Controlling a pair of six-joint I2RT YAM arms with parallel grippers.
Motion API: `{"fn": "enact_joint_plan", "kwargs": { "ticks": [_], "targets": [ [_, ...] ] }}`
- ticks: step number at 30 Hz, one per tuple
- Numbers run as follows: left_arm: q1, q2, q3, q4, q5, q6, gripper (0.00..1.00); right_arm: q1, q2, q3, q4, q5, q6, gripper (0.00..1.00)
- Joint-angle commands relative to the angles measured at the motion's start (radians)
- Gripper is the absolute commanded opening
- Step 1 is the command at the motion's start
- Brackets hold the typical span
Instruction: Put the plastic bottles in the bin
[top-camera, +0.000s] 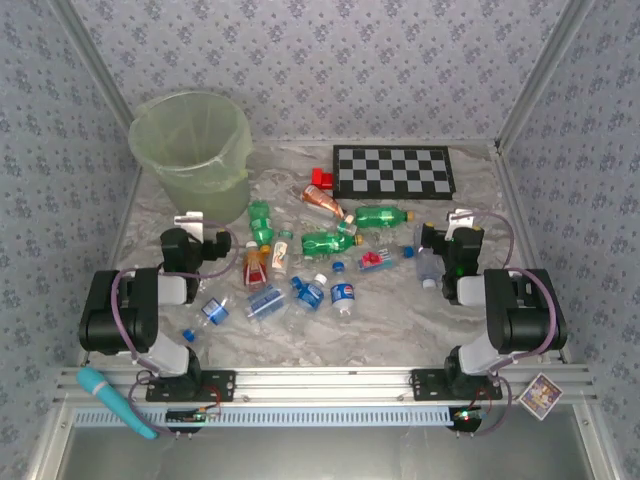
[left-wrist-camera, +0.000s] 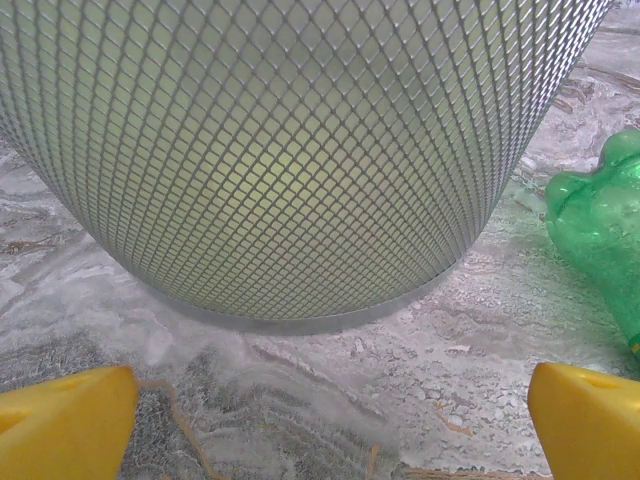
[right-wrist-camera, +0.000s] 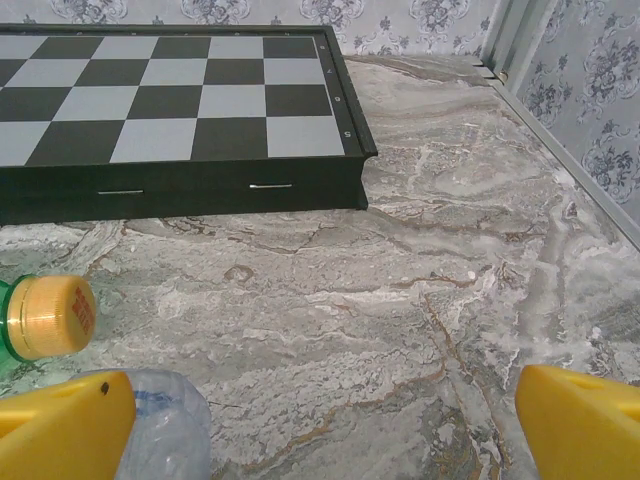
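The bin (top-camera: 190, 150), a tall pale-green bucket, stands at the back left; its meshed wall (left-wrist-camera: 290, 150) rises close in front of my left gripper (left-wrist-camera: 330, 430). That gripper (top-camera: 188, 222) is open over bare table, with a green bottle (left-wrist-camera: 600, 230) to its right. Plastic bottles lie scattered mid-table: green ones (top-camera: 330, 241), orange-red ones (top-camera: 322, 199) and clear blue-labelled ones (top-camera: 343, 296). My right gripper (top-camera: 462, 218) is open with nothing between its fingers (right-wrist-camera: 585, 420). Beside its left finger lie a clear bottle (right-wrist-camera: 165, 425) and a green bottle's orange cap (right-wrist-camera: 45, 318).
A black-and-white checkerboard (top-camera: 393, 172) lies at the back right, its edge (right-wrist-camera: 200, 190) ahead of the right gripper. A small red block (top-camera: 322, 179) sits beside it. Patterned walls (top-camera: 580, 150) close in the table. A teal tool (top-camera: 115, 400) rests on the front rail.
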Motion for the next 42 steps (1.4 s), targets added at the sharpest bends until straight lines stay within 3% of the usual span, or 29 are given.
{"fn": "enact_joint_plan", "kwargs": {
  "ticks": [1, 18, 21, 31, 33, 38, 42],
  "targets": [
    [-0.001, -0.001, 0.022, 0.002, -0.007, -0.007, 1.0, -0.004, 0.009, 0.007, -0.009, 0.002, 0.016, 0.99],
    [0.004, -0.001, 0.028, -0.006, -0.004, -0.014, 1.0, -0.003, 0.009, 0.006, -0.009, 0.003, 0.015, 1.0],
    [0.004, 0.003, 0.038, -0.024, -0.063, -0.036, 1.0, -0.002, 0.009, 0.007, -0.009, 0.005, 0.015, 1.0],
    [0.003, 0.001, 0.038, -0.021, -0.067, -0.036, 1.0, -0.003, 0.009, 0.007, -0.01, 0.003, 0.015, 1.0],
    [0.004, -0.024, 0.055, -0.071, -0.076, -0.039, 1.0, -0.003, 0.009, 0.008, -0.01, 0.003, 0.015, 1.0],
    [-0.005, -0.172, 0.176, -0.404, -0.144, -0.057, 1.0, 0.0, -0.004, 0.004, -0.011, 0.036, 0.021, 1.0],
    [-0.016, -0.312, 0.217, -0.596, -0.237, -0.164, 1.0, 0.013, -0.086, 0.0, -0.069, 0.082, 0.02, 1.0]
  ]
}}
